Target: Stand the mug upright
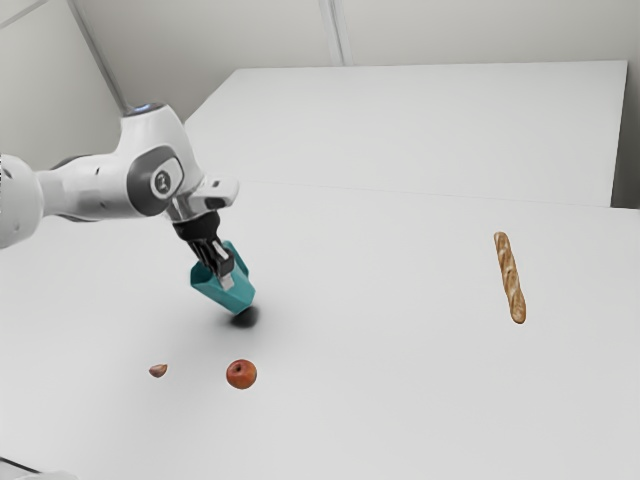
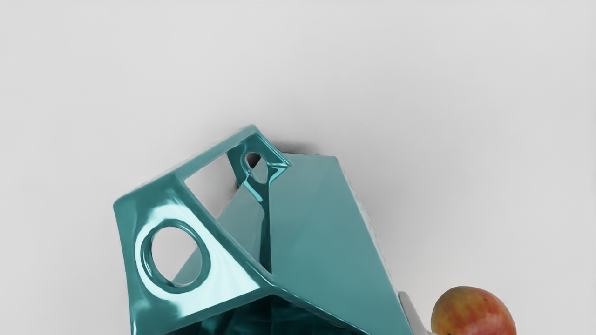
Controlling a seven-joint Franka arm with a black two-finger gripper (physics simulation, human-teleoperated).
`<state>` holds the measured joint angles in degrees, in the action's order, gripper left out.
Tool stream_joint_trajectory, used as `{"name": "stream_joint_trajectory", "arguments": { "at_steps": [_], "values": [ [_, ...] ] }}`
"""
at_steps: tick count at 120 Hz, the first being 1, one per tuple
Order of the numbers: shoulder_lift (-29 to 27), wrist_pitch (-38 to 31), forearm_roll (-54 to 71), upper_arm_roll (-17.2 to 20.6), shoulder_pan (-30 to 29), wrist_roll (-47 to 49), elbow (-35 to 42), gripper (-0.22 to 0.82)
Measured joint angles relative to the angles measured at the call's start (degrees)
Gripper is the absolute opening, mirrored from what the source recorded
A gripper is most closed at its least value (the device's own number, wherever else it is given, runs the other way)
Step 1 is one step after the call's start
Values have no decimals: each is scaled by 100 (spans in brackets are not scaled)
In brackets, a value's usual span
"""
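Nearest the wrist camera we have the teal mug (image 2: 326,223), tilted, with its base down close to the white table (image 1: 420,400) and a dark shadow under it. We judge the gripper (image 1: 222,268) closed on it, the fingers parted only by what they hold: a pale pad (image 2: 412,311) sits against the outer wall, its partner hidden, and such a lean would hardly stand unheld. Its mouth points back up at the gripper, and its long axis slants down from there toward the exterior view's right; the handle (image 2: 174,186) is on the side away from the apple.

We'd expect it stiff and fairly light if empty, slippery on those glossy faces, perhaps chippable. A flat wall near the rim, clear of the handle, seems the best hold.

Beyond the mug lies the apple (image 2: 475,311), with a small brown piece (image 1: 158,370) near it and, well apart, the baguette (image 1: 509,278).
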<state>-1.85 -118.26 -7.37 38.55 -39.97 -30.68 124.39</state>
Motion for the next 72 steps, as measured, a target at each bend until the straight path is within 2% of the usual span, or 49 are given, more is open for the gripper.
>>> {"name": "stream_joint_trajectory", "arguments": {
  "at_steps": [13, 29, 51, 72],
  "values": [
    [-35, -193, 129, 292, -69, 327, 119, -17],
    [-27, -428, 306, 443, -115, 689, 239, -17],
    [144, -551, 622, 506, -165, 1101, 214, -18],
    [518, -328, 838, 514, -135, 1443, -38, -18]
  ]
}}
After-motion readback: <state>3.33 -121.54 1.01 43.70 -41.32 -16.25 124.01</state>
